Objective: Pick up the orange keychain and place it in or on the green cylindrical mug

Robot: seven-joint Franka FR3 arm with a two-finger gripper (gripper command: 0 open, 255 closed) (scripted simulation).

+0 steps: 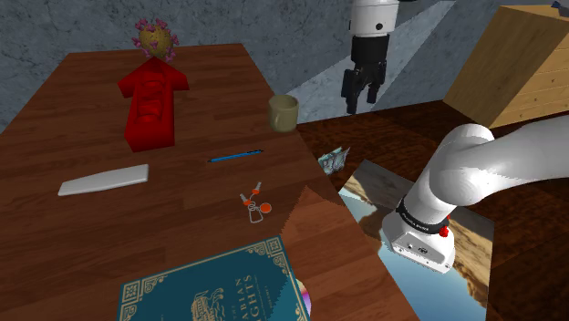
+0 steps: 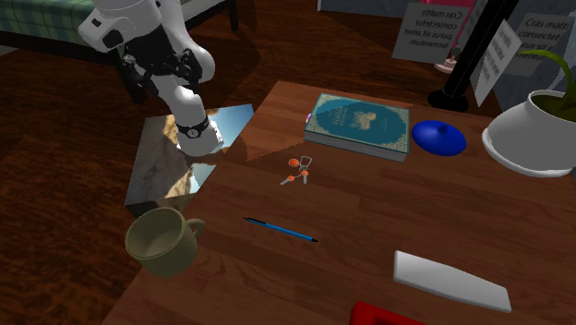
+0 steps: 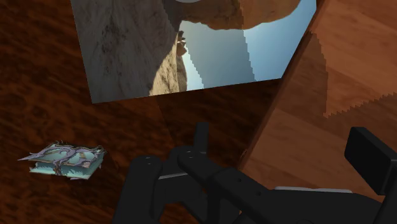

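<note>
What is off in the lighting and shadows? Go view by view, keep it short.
Shoulder view: dim, with a saw-toothed shadow edge across the table beside the orange keychain. Second exterior view: the white pot is brightest, the floor dark. Wrist view: a stair-stepped shadow edge on the table; nothing looks blurred.

A red arrow-shaped block (image 1: 150,105) lies flat on the brown wooden counter (image 1: 201,109), with a pink-and-yellow spiky ball (image 1: 153,38) at its tip. A flat white slab (image 1: 103,180) and a slim blue pen (image 1: 235,156) lie apart nearby. A teal book with gold ornament (image 2: 358,124) lies beside a blue domed lid (image 2: 440,138), and a crumpled pale scrap (image 1: 334,159) sits on the dark floor.
</note>
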